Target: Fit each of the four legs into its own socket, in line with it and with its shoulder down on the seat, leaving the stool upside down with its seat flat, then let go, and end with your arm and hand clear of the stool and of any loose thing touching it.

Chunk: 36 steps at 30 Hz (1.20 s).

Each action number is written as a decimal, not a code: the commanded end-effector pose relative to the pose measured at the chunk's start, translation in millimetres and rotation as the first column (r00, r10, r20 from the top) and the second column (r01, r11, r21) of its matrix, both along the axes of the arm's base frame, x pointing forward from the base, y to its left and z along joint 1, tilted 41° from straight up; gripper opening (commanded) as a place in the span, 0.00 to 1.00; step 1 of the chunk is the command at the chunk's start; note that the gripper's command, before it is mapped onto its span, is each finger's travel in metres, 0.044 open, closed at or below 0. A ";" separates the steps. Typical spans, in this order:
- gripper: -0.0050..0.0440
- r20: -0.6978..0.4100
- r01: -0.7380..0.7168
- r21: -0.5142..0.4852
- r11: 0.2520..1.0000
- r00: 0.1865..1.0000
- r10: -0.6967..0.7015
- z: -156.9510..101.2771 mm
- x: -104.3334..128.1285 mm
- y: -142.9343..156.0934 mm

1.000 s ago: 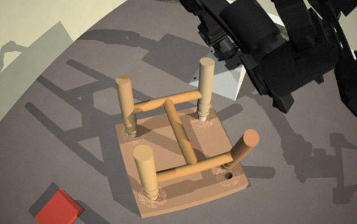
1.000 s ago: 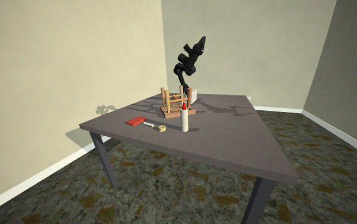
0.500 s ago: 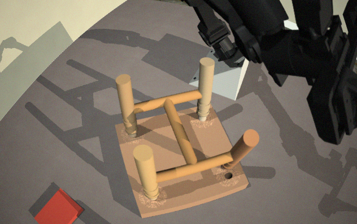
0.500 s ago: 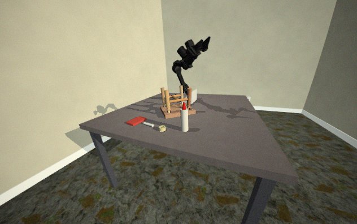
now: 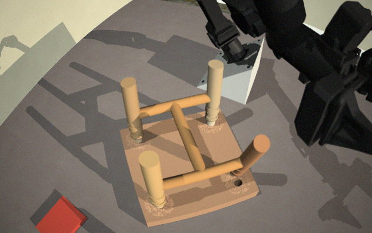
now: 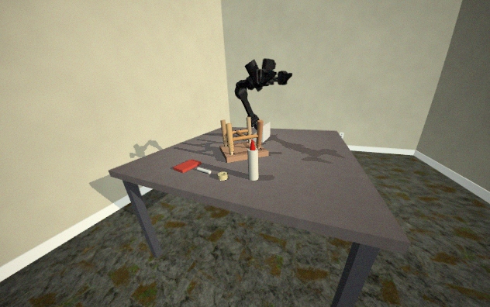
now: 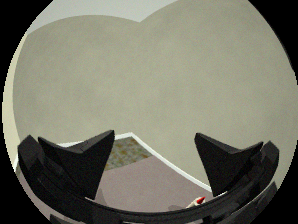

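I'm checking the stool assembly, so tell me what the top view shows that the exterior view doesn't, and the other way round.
Only the top view shows the open socket hole in the flat wooden seat, with the darker tilted wooden leg leaning beside it rather than seated. Only the exterior view shows the white glue bottle with a red cap, the small roll of tape and the whole raised black arm. Both show the upturned stool and the flat red block.

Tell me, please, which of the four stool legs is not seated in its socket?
The darker leg at the seat's right corner in the top view: it leans outward beside an open socket hole, while the other three stand upright in theirs.
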State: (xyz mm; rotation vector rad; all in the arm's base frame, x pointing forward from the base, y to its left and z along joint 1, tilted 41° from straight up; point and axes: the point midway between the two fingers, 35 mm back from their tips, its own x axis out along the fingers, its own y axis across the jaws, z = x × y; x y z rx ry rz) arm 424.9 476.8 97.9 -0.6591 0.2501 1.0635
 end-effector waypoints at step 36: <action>1.00 -0.316 -0.310 -0.945 -0.104 0.783 0.536 -4.4 -79.3 -188.3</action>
